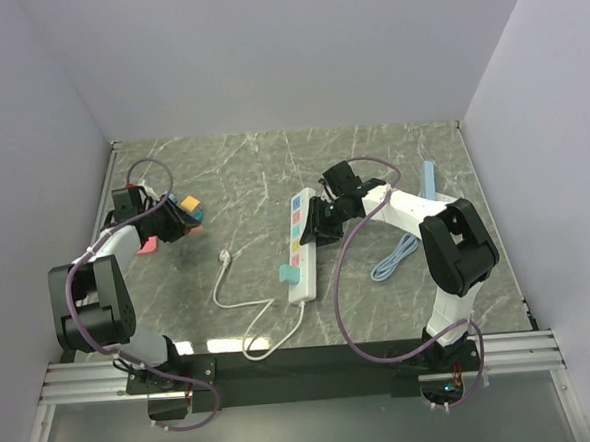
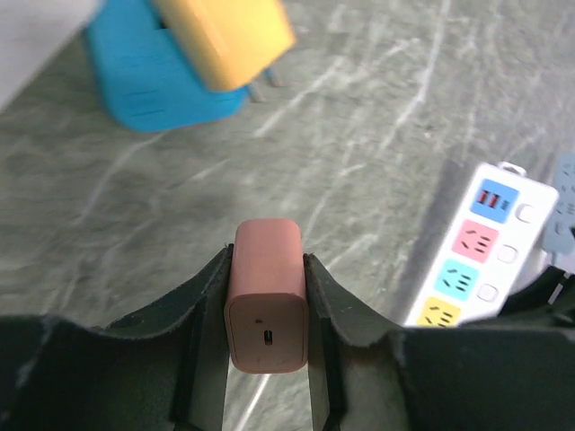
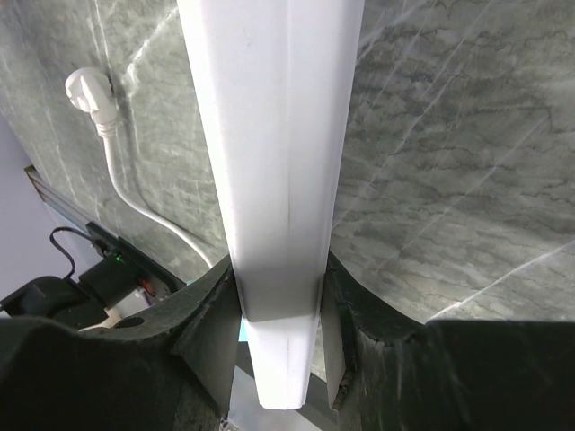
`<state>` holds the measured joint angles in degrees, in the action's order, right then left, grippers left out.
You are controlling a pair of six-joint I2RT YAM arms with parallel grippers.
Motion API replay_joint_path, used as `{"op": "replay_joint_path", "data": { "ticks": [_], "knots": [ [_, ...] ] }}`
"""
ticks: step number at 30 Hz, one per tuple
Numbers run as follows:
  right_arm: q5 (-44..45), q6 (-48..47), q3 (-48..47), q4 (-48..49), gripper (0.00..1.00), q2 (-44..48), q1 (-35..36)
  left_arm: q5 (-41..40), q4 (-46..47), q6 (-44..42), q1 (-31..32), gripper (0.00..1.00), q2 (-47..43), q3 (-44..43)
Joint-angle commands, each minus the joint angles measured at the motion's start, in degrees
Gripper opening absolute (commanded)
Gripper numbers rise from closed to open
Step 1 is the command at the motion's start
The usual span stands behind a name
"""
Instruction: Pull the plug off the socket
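Salmon-pink rounded plug (image 2: 266, 310) is pinched in your left gripper (image 2: 267, 268): lower it flat before releasing. Your right gripper (image 3: 278, 287) clamps the long white power strip (image 3: 269, 135); hold that steady.

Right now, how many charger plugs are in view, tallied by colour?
pink plugs, one held in the left end effector: 2
blue plugs: 2
yellow plug: 1
teal plug, at the near end of the socket: 1
Total: 6
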<state>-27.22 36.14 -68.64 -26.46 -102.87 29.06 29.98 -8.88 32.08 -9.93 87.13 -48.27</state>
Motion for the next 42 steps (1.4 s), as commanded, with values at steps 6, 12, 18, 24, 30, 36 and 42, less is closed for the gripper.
{"op": "replay_joint_path", "data": {
  "ticks": [6, 12, 18, 24, 30, 36, 42],
  "knots": [
    [-2.13, -1.60, -1.32, 0.97, 0.00, 2.67, -0.14, -8.79, 2.38, 2.82, -3.33, 0.24, 1.02, 2.48],
    [-2.57, -1.78, -1.50, 0.97, 0.00, 2.59, -0.14, -12.13, 2.03, 2.91, -4.13, 0.46, 4.44, 0.82],
    [-2.83, -1.86, -1.41, 1.23, 0.00, 2.67, -0.06, -13.54, 2.38, 3.25, -5.00, 0.57, 6.56, -0.68],
    [-2.84, -1.86, -1.67, 1.15, 0.00, 2.85, -0.05, -16.17, 0.98, 4.40, -5.36, 0.89, 1.74, 0.28],
    [-2.57, -0.63, -2.81, 1.23, 0.00, 2.33, -0.06, -14.26, -2.80, 2.73, -5.27, 0.98, -8.81, 4.75],
    [-3.27, 3.40, -3.34, 2.81, 0.00, 0.92, -0.85, 9.13, -5.52, -4.11, 2.09, 0.99, -14.53, 6.61],
    [-2.57, 4.90, -4.66, 2.47, 0.00, -0.31, -1.02, 12.74, -1.06, -2.37, 20.11, 1.00, -15.94, 8.10]
  ]
}}
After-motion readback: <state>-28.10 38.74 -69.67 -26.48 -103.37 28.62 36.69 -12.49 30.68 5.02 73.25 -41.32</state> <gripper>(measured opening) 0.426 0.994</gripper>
